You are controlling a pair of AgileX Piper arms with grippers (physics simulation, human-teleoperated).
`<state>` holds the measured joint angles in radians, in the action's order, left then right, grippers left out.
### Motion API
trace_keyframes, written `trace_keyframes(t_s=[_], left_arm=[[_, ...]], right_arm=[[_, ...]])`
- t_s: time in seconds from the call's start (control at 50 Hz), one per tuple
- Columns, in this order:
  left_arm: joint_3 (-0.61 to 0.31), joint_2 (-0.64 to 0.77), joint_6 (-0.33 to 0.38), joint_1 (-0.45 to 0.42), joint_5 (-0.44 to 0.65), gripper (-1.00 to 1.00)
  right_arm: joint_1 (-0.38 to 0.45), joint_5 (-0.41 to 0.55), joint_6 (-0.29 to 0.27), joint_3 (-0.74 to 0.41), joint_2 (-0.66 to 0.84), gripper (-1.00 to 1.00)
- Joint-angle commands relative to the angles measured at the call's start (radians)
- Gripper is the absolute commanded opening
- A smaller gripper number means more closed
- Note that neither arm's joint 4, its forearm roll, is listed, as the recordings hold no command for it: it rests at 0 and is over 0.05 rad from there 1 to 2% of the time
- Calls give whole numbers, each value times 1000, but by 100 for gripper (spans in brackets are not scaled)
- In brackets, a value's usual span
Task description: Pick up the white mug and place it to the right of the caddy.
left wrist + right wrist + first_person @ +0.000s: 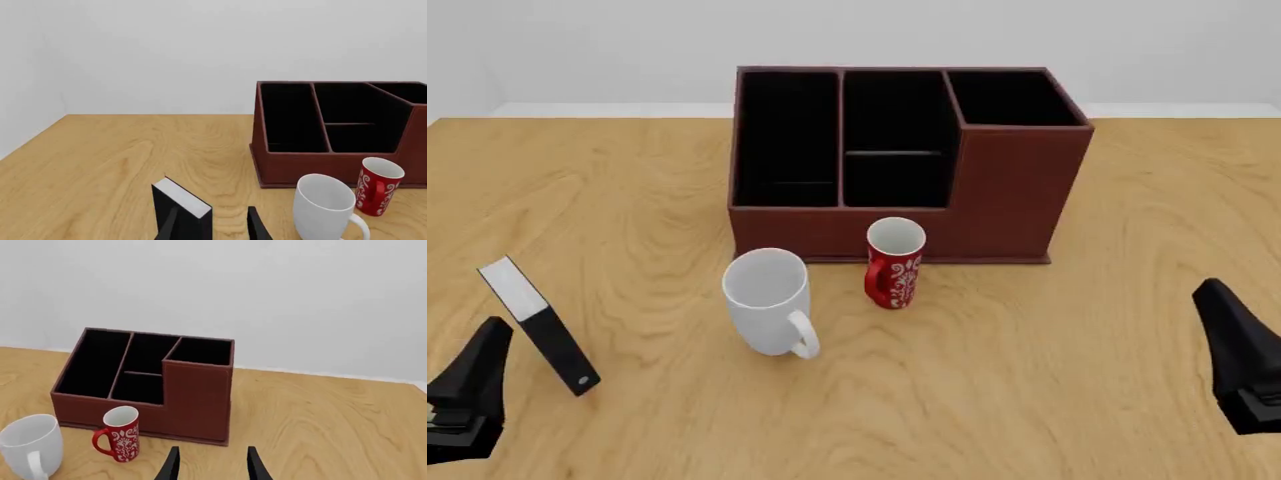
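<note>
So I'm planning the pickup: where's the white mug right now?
In the front view the white mug stands upright left of centre, in front of the caddy, with the red mug just to its right.

The mug is plain glossy white, inside and out. The smaller mug beside it is red with a white swirling pattern and a white interior. The caddy is dark red-brown with black-lined compartments. The slab is black with a white face. The table is light wood with visible grain.
</note>
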<state>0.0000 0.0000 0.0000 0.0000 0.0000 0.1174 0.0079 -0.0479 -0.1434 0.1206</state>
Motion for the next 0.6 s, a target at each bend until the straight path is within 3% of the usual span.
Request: trace_keyframes(t_s=[0.02,0.24,0.38,0.6], left_arm=[[0,0,0,0,0,100],[0,0,0,0,0,100],[0,0,0,0,0,100],[0,0,0,0,0,100]], right_arm=[[70,87,-57,-209,94,100],[148,195,-87,-460,307,100],[208,326,-86,-662,466,100],[273,445,-120,-832,636,100]])
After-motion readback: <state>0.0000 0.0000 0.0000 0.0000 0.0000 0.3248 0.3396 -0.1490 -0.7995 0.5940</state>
